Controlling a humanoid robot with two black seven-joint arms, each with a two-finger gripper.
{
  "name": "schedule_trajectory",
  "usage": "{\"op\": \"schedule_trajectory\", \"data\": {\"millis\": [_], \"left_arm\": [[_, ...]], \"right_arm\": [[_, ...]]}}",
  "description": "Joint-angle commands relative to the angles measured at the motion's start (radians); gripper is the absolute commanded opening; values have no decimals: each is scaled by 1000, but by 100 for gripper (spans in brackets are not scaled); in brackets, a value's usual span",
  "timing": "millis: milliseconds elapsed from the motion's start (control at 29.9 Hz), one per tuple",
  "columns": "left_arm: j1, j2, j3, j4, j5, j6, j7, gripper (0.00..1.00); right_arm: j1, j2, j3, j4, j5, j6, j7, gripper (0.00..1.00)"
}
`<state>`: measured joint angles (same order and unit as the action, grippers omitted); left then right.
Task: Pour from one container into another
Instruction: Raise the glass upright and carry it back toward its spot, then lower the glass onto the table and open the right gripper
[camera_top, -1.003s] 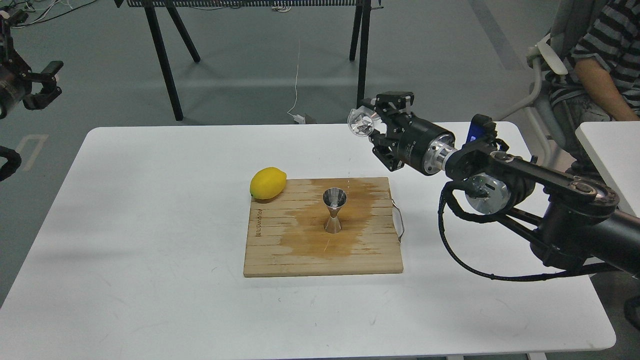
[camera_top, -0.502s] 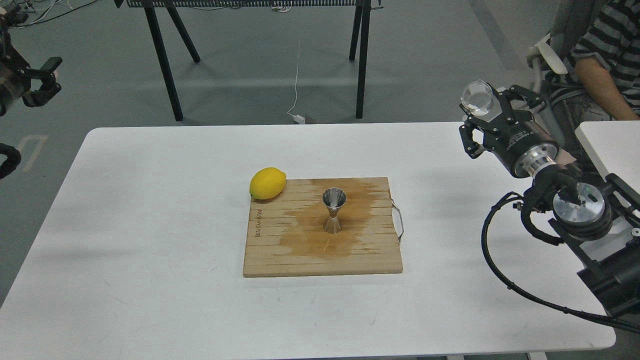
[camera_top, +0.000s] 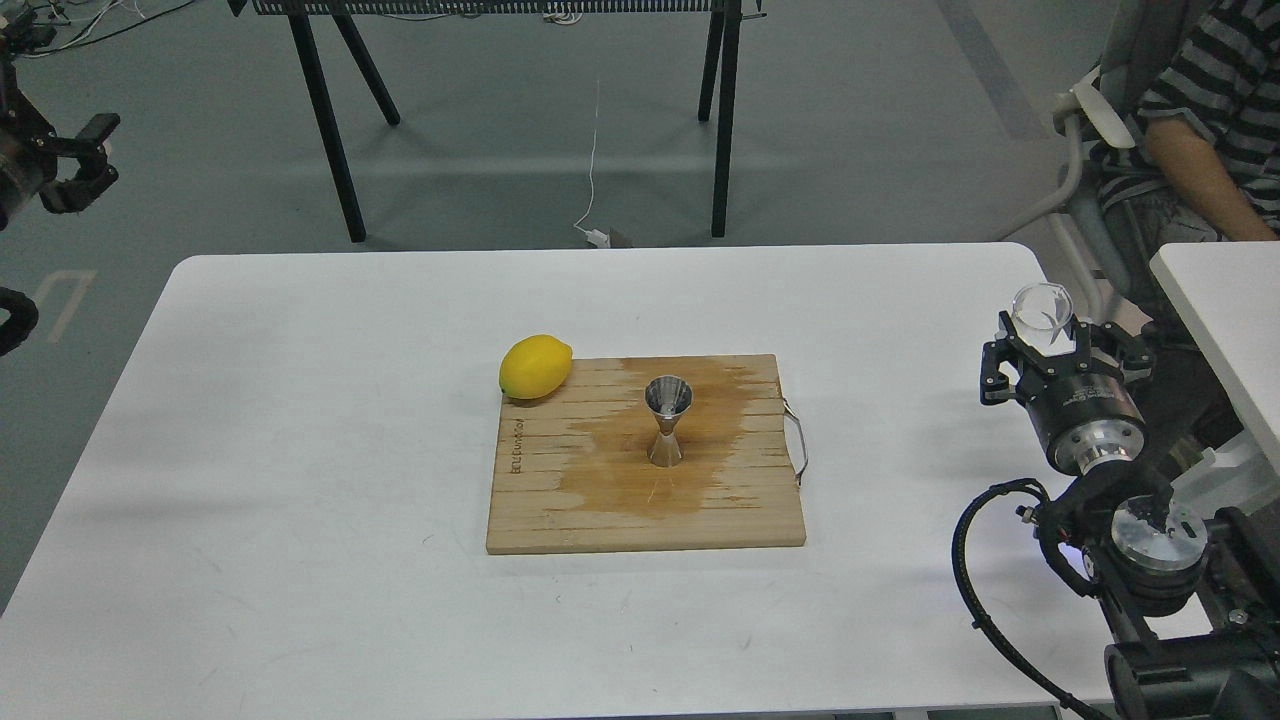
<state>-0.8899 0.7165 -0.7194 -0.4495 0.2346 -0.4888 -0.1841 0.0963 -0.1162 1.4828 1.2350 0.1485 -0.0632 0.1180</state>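
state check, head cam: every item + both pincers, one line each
glass cup: held in the right pincer near the table's right edge, roughly upright
jigger: upright on the board, untouched
cutting board: flat on the table, dark wet stain around the jigger
lemon: resting at the board's far left corner
right pincer: shut on the glass cup
left pincer: raised at far left, open, empty

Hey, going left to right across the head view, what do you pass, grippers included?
left gripper → lemon → jigger standing on the cutting board → board's metal handle → glass cup held in the right gripper.
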Motion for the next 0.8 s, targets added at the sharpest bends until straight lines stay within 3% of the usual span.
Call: {"op": "schedule_trajectory", "data": {"millis": [0, 334, 769], "left_arm": [[0, 6, 0, -2, 0, 0, 0, 99], [0, 6, 6, -3, 0, 0, 2, 99], [0, 8, 6, -3, 0, 0, 2, 99]], "right_arm": [[-7, 36, 22, -71, 11, 0, 17, 18], [17, 56, 37, -202, 94, 6, 26, 18], [106, 61, 36, -344, 121, 102, 12, 21]]}}
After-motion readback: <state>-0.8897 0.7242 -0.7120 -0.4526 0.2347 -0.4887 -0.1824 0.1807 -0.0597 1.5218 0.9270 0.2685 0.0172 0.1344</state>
